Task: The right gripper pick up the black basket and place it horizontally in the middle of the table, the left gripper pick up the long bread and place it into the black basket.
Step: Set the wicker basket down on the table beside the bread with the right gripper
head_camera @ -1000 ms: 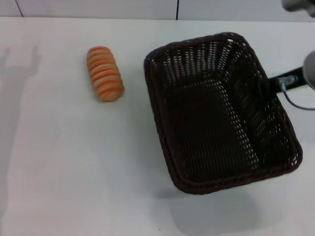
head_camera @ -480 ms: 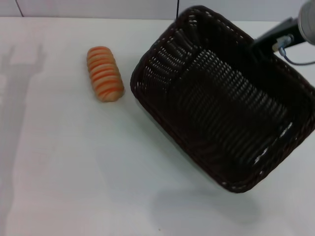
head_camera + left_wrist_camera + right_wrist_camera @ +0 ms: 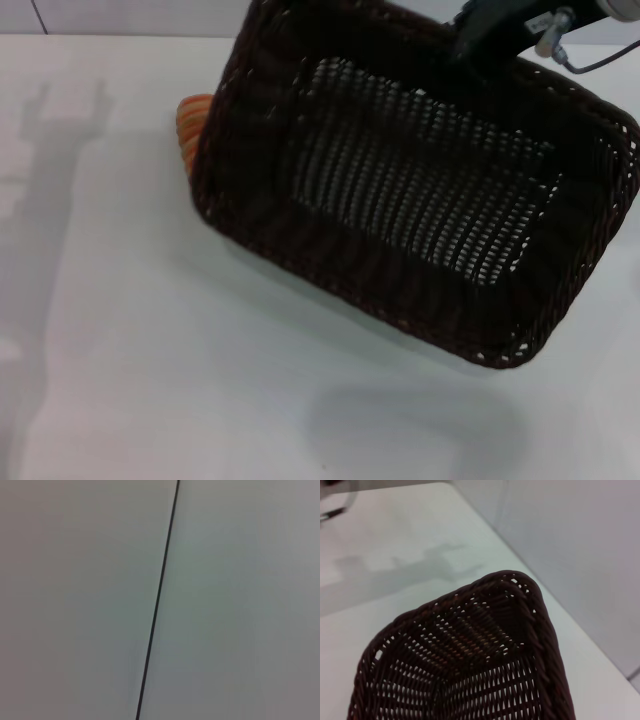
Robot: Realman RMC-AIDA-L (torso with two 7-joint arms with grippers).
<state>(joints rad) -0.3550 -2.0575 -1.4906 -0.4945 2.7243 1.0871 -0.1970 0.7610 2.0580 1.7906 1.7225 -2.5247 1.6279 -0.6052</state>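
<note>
Basket: black basket (image 3: 420, 180) lifted off the counter (image 3: 150, 380), tilted toward the camera, shadow cast below it near the front edge; also seen from the right wrist view (image 3: 470, 665) as an airborne corner over white surface.
Change: swung from standing lengthwise at the right a second ago to lying almost crosswise, carried leftward and raised; now fills the upper middle of the head view.
Right gripper: right gripper (image 3: 490, 35) at the far rim of the basket, jaws clamped on that rim.
Bread: long bread (image 3: 192, 125) on the counter at the left, mostly hidden behind the basket's left end; only an orange-striped edge showing.
Left gripper: out of sight, parked; its camera facing a blank wall.
Meaning: turning nearly done, probably; lowering flat at mid-counter next, clear of the bread to avoid nudging it.
</note>
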